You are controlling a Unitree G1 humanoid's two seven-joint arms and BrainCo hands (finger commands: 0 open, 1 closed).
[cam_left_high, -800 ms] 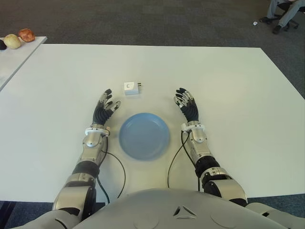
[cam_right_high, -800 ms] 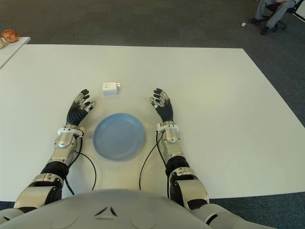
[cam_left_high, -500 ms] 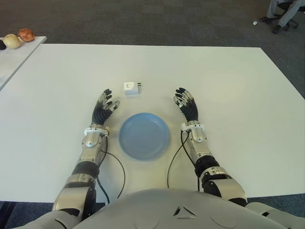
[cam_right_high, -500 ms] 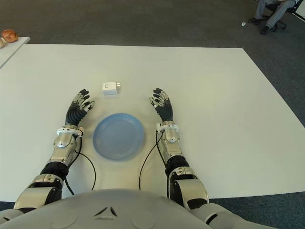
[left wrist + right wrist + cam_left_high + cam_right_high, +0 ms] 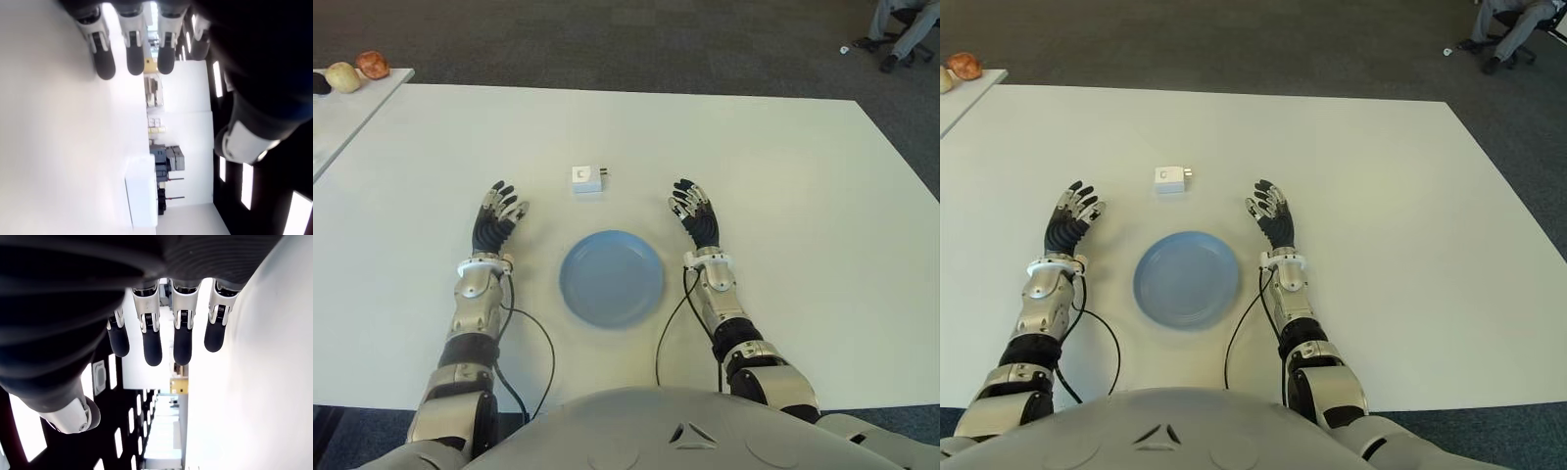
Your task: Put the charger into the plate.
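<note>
A small white charger (image 5: pixel 586 180) lies on the white table (image 5: pixel 783 166), its prongs pointing right, just beyond the blue plate (image 5: pixel 612 278). The plate holds nothing. My left hand (image 5: pixel 494 215) shows to the left of the plate and nearer than the charger, fingers spread, holding nothing. My right hand (image 5: pixel 695 212) shows to the right of the plate, fingers extended and holding nothing. In the left wrist view no charger appears beyond the fingertips (image 5: pixel 134 58). The right wrist view shows only straight fingers (image 5: pixel 152 346).
A second white table (image 5: pixel 337 113) stands at the far left with round fruit-like objects (image 5: pixel 357 70) on it. A seated person's legs (image 5: pixel 901 24) show at the top right, across the dark carpet.
My left hand and forearm have swung to the left, away from the plate. The right hand, the charger and the plate stay where they were.
</note>
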